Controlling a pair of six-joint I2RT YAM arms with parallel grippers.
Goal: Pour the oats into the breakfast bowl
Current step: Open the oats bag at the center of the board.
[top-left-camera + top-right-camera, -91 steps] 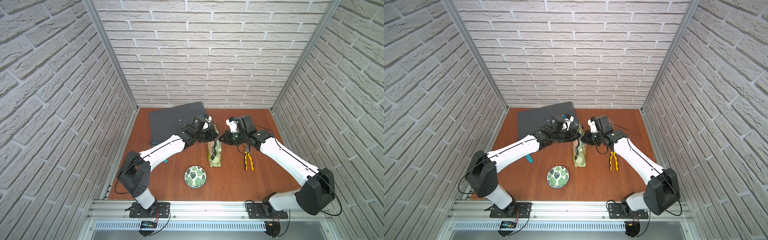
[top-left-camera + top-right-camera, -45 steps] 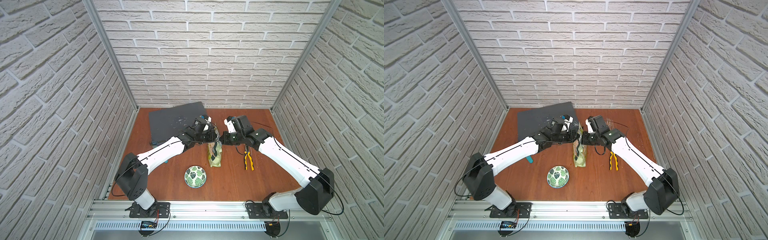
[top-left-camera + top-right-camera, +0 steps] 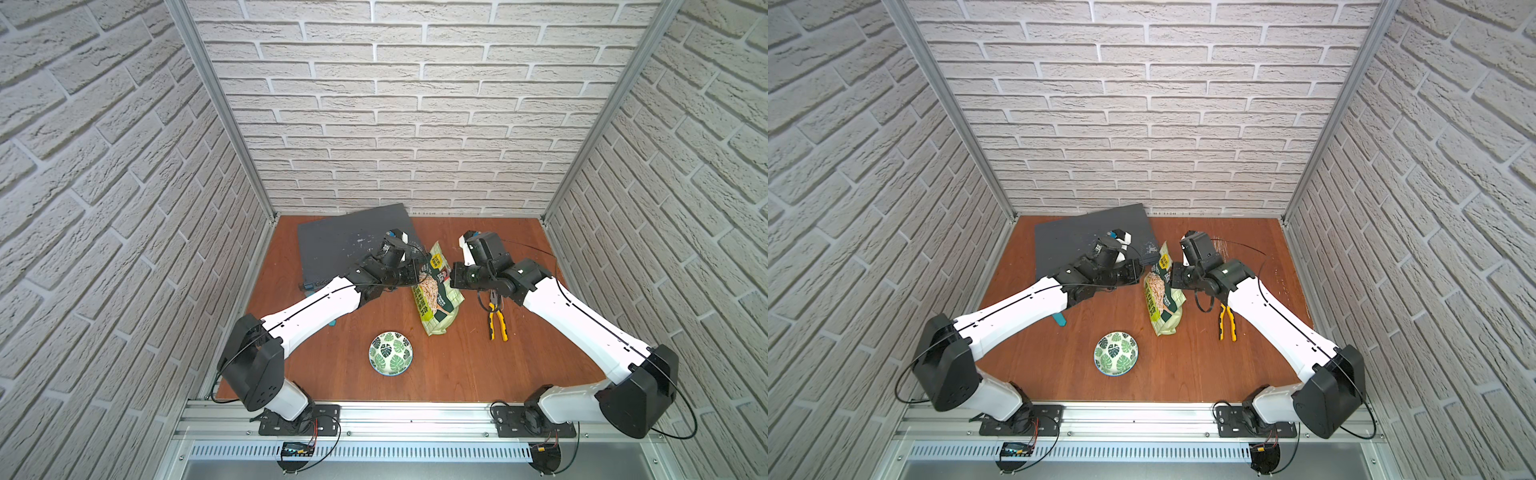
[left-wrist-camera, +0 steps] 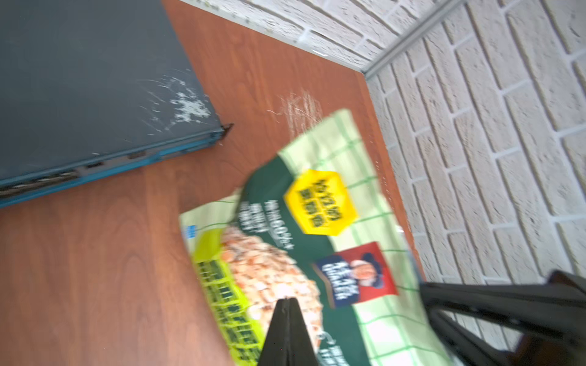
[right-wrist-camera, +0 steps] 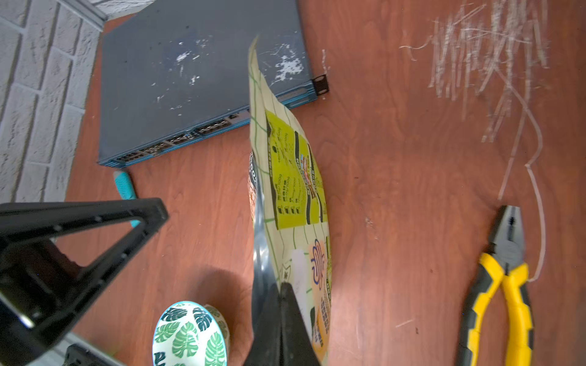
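You are looking into a booth of white-painted brick-pattern walls (image 3: pixel 399 104), joined at the corners by slanted aluminium posts (image 3: pixel 220 108). Between them lies a reddish-brown wooden tabletop (image 3: pixel 332 361), scratched pale toward the back wall. Along the tabletop's near edge runs a silver aluminium rail (image 3: pixel 415 419). Light is bright and even.

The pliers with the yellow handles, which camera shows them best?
The right wrist view: the pliers fill its edge, sharp, jaws and most of both yellow handles showing. In both top views they lie small on the table, their head partly under the right arm. The left wrist view misses them.
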